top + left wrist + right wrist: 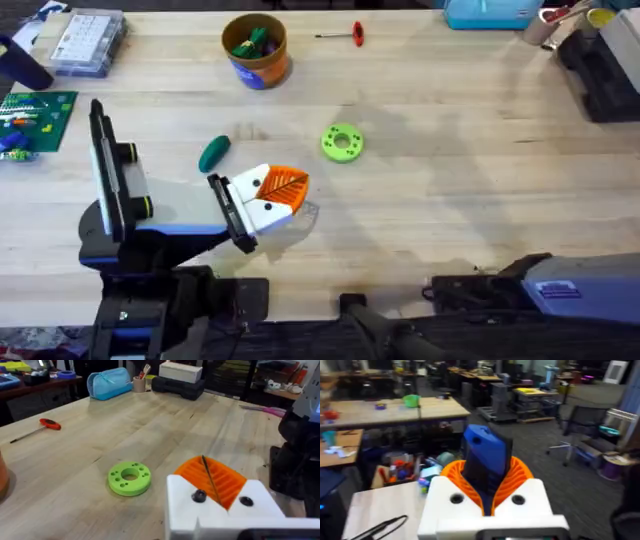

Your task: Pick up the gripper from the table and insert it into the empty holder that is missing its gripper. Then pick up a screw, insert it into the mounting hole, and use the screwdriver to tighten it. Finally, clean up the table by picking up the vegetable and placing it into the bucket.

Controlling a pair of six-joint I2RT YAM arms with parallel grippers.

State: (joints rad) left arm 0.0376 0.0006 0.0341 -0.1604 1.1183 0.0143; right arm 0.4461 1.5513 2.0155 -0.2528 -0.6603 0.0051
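From above, the gripper [272, 193] sits in the left half of the desk [470, 200], nearer the front edge. It is a white plastic wedge with an orange ribbed face like a leaf. Its white end touches the holder [230, 212], a short flat black plate on the left arm [150, 238]. So I think the first job is done or almost done. I cannot tell if that arm's pincer is spread or pressed together.

The vegetable [214, 153], smooth, dark green and oval, lies on the bare wood just behind the holder. It is well apart from the bucket [255, 52]. That round tub stands near the back edge with toy pieces inside. So the clean-up is left to do. A round green disc [342, 142] with holes lies near the middle.

From the left wrist, the white block [220, 510] has two dark dots on it. I cannot tell if either one is a screw.

From the right wrist, the right gripper [487, 480] pinches a thick blue tool between its orange ribbed pads [520, 477]. I think it is the screwdriver [487, 450]. The tightening looks like it is next.
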